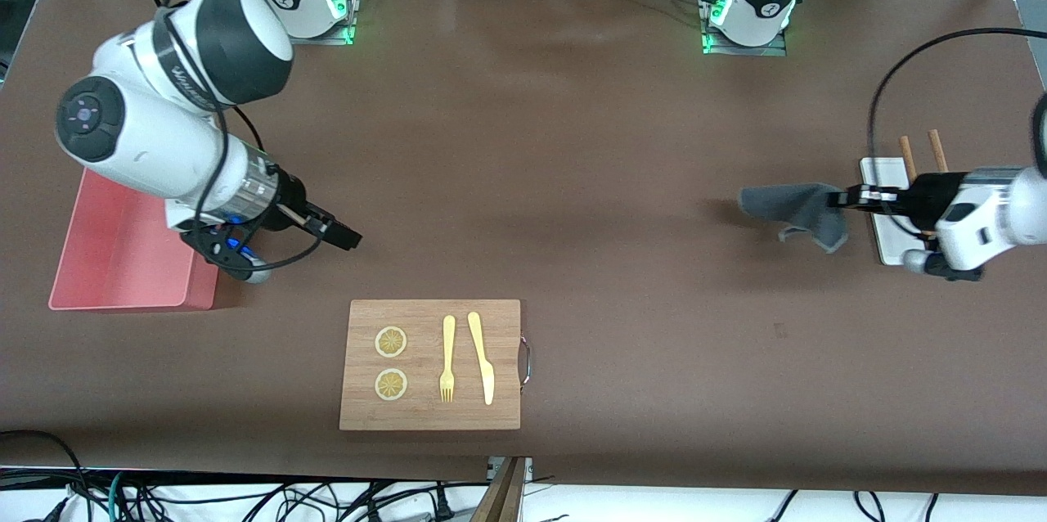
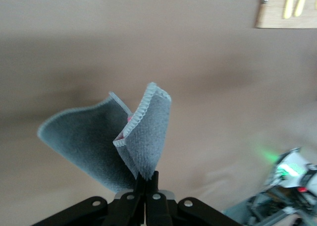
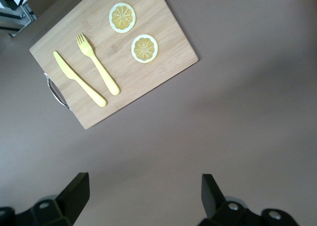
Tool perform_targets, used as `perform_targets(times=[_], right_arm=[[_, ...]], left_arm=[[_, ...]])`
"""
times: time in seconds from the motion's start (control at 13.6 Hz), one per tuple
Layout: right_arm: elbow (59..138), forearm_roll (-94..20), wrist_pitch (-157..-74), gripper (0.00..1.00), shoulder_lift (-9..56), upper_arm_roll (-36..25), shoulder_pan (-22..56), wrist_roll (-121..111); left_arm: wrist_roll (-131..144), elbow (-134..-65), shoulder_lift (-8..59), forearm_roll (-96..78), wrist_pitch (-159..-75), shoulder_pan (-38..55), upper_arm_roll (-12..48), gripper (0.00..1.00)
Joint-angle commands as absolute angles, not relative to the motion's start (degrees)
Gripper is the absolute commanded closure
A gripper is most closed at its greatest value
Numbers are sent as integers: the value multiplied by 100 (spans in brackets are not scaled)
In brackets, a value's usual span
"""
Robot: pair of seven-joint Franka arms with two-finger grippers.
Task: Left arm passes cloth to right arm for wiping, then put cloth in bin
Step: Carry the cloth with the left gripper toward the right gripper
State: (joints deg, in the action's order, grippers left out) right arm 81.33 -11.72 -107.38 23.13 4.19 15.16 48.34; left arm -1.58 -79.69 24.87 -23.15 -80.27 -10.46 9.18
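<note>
front view: wooden board (image 1: 431,364) lies nearest the camera, below the right tool (image 1: 342,234), whose fingers stand apart beside the bin (image 1: 114,248). the left tool (image 1: 842,200) is clamped on the cloth (image 1: 789,209), hanging over the counter (image 1: 572,178).

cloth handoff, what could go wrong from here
1. The left pincer pinches only one edge of the cloth, and the rest hangs loose over the table, so it could slip or swing before the pass.
2. The open right pincer hovers near the bin, with bare table between it and the cloth, so the two may meet badly.
3. The fork and knife lie loose on the board; wiping could push them off.
</note>
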Motion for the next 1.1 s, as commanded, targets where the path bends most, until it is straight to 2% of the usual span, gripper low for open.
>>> perform_targets(times=[0.0,0.22,0.44,0.81,1.03], right_arm=[[8042,-1266,-11108,0,2496,378,1845,5596],[8042,-1266,-11521,0,2654,378,2144,6379],[8042,-1318,-11619,0,2803,378,2425,6880],[8068,-2047,-11742,0,2856,378,2540,7409],[8068,-2057,-11794,0,2935,378,2549,7418]], left_arm=[[1199,-7831,2654,-2960,-8006,-354,844,100],[2431,-7787,2759,-3592,-8629,366,844,100],[3469,-7787,2926,-4208,-9664,1070,844,100],[4577,-7744,3111,-5141,-11045,1924,844,100],[5113,-6928,3620,-5500,-11250,2135,853,100]])
